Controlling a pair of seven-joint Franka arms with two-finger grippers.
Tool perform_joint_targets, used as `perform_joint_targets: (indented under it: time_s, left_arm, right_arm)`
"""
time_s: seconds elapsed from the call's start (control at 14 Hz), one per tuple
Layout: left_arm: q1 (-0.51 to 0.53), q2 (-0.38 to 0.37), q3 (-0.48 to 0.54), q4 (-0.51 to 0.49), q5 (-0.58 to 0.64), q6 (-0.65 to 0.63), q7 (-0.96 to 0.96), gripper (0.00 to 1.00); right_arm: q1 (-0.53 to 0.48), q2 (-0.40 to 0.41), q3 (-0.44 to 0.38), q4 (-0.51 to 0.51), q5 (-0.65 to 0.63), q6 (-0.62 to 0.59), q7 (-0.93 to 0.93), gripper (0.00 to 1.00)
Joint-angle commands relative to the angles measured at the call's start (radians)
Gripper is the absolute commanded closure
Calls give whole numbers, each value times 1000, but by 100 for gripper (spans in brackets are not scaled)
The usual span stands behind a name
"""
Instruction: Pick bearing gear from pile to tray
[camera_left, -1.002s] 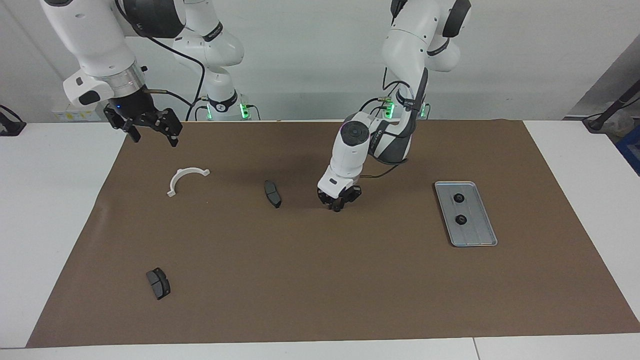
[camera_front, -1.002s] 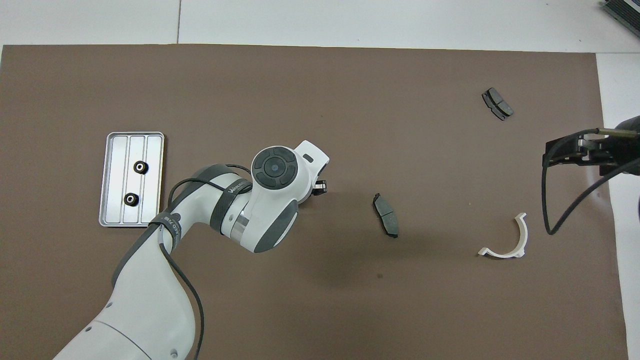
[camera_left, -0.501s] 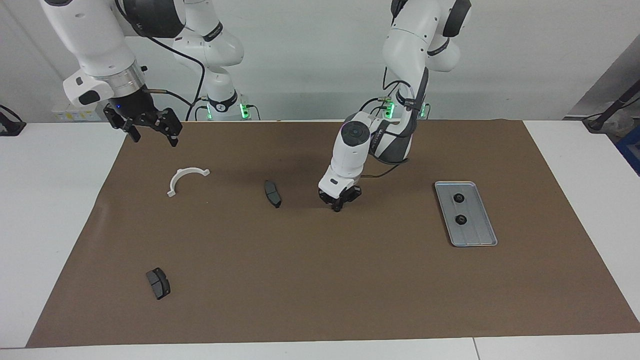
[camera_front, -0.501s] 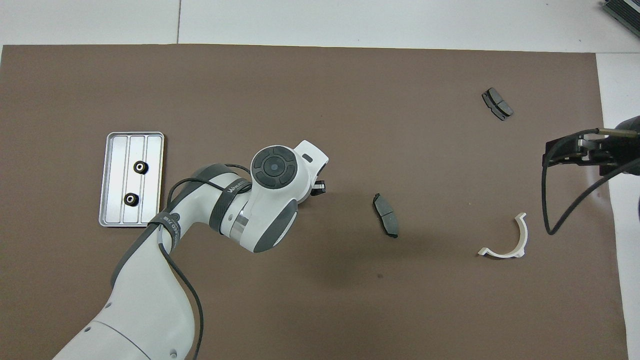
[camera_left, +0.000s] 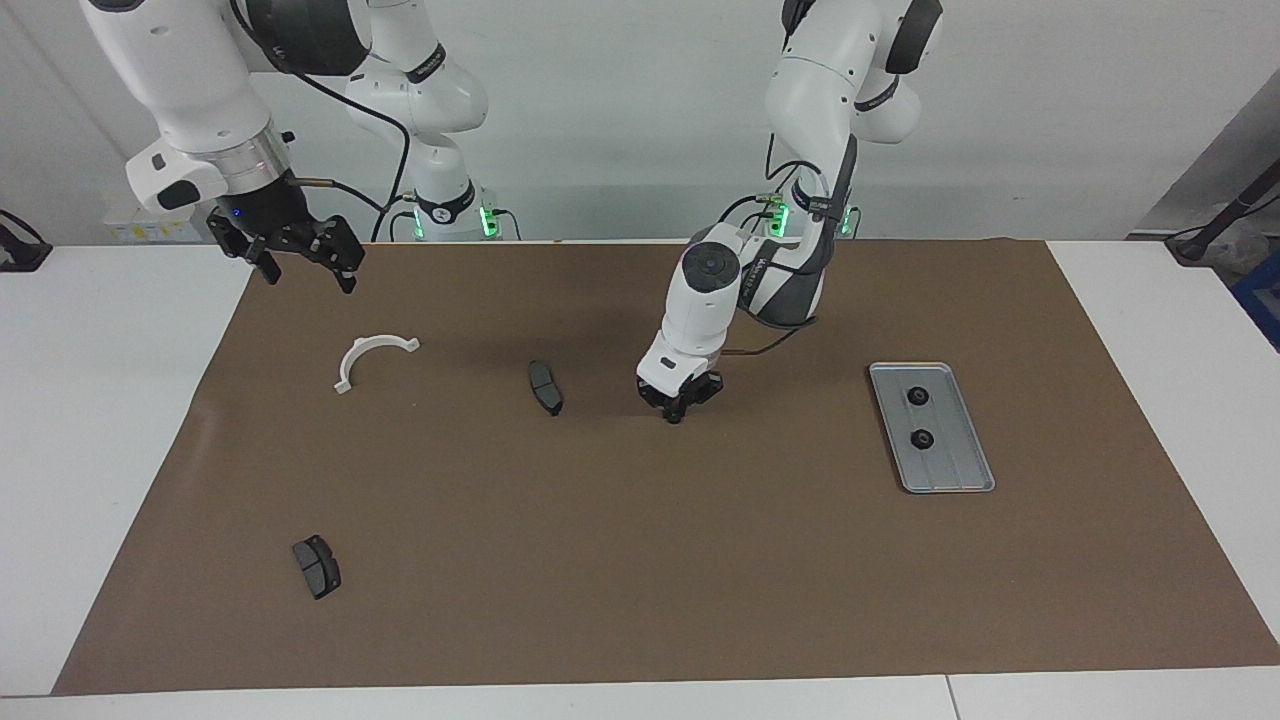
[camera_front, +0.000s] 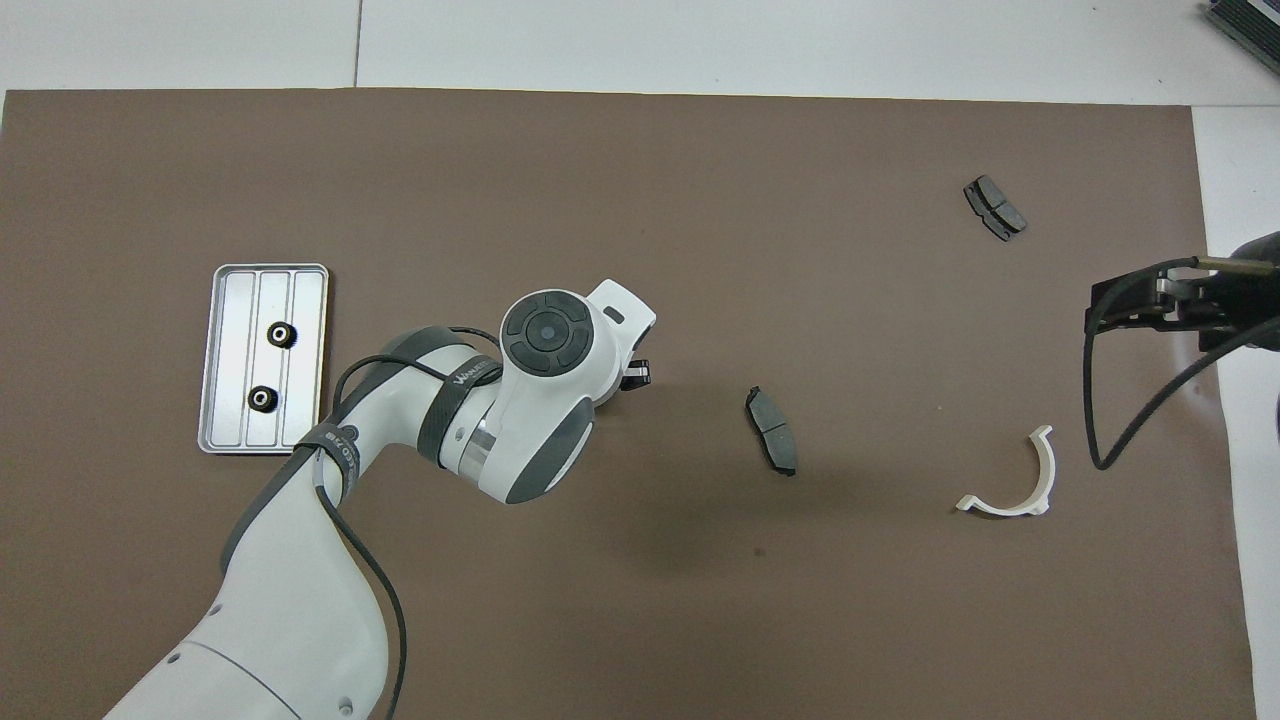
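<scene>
Left gripper (camera_left: 677, 416) fingers closed, low on mat (camera_left: 640, 560) — tray (camera_left: 950, 470) well apart

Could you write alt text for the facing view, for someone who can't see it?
The left gripper, shut, is down at the brown mat mid-table, between a dark pad and a metal tray holding two small black gears. The right gripper waits open above a white half-ring bracket.

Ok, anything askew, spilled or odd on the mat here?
Nothing spilled or damaged. Two gears sit inside the tray. Nothing odd: both brake pads lie flat.
</scene>
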Motion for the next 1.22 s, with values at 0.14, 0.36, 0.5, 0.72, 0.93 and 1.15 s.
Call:
perform_joint_targets:
  time_s: [0.14, 0.36, 0.5, 0.72, 0.93, 1.15]
  left_arm:
    - [61, -8, 8, 71, 0, -64, 2, 90]
    - [126, -23, 8, 91, 10, -129, 58, 91]
    - [182, -37, 10, 85, 9, -186, 162, 91]
    - [335, -89, 8, 63, 9, -246, 374, 91]
    - [489, -139, 8, 40, 9, -292, 633, 90]
    - [609, -178, 8, -27, 9, -281, 878, 90]
  right_arm:
    - [-8, -23, 7, -24, 7, -1, -25, 0]
    - [-8, -23, 7, -24, 7, 0, -25, 0]
    - [-8, -23, 7, -23, 7, -1, -25, 0]
    - [-8, -25, 7, -23, 7, -1, -25, 0]
    - [-8, -23, 7, -23, 7, 0, -25, 0]
    - [-8, -23, 7, -23, 7, 0, -25, 0]
